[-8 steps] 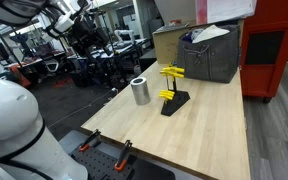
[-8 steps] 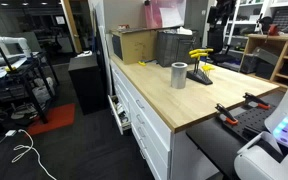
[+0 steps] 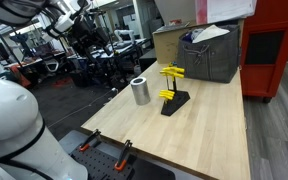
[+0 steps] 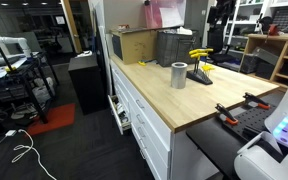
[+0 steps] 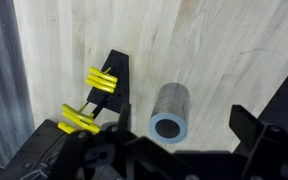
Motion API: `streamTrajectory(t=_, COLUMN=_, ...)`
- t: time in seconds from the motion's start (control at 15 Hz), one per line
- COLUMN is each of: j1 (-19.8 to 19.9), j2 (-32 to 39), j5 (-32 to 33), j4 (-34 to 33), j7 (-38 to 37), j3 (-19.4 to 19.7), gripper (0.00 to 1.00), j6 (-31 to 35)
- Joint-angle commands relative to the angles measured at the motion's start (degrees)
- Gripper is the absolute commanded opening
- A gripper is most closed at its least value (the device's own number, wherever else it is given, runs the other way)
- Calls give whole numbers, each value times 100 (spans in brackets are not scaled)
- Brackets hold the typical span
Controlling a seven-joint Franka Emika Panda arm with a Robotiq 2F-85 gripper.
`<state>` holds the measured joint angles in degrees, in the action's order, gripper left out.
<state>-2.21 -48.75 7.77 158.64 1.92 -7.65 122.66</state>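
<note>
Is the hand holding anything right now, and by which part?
Nothing is held: the hand hangs open and empty above the metal cylinder, clear of the yellow-pegged stand.

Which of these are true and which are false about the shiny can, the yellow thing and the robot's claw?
1. The grey metal cylinder stands upright on the light wooden table. True.
2. The gripper is squeezing the cylinder. False: its jaws are open and touch nothing.
3. The black stand with yellow pegs is beside the cylinder, not touching it. True.
4. The grey fabric bin sits on the floor. False: it sits at the back of the table, next to a brown cardboard box.
</note>
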Motion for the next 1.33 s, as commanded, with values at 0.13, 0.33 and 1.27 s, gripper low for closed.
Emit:
streamTrajectory(t=0.13, j1=-76, j2=10, j5=64, j4=-16, j7=-53, j3=67, gripper=100, j6=-26)
streamTrajectory(t=0.33, j1=-76, j2=10, j5=64, j4=-16, j7=-53, j3=67, gripper=100, j6=-26)
streamTrajectory(t=1.27, j1=200, j2=2011, j5=-76, j4=-1081, j7=-140, j3=499, gripper=100, j6=195)
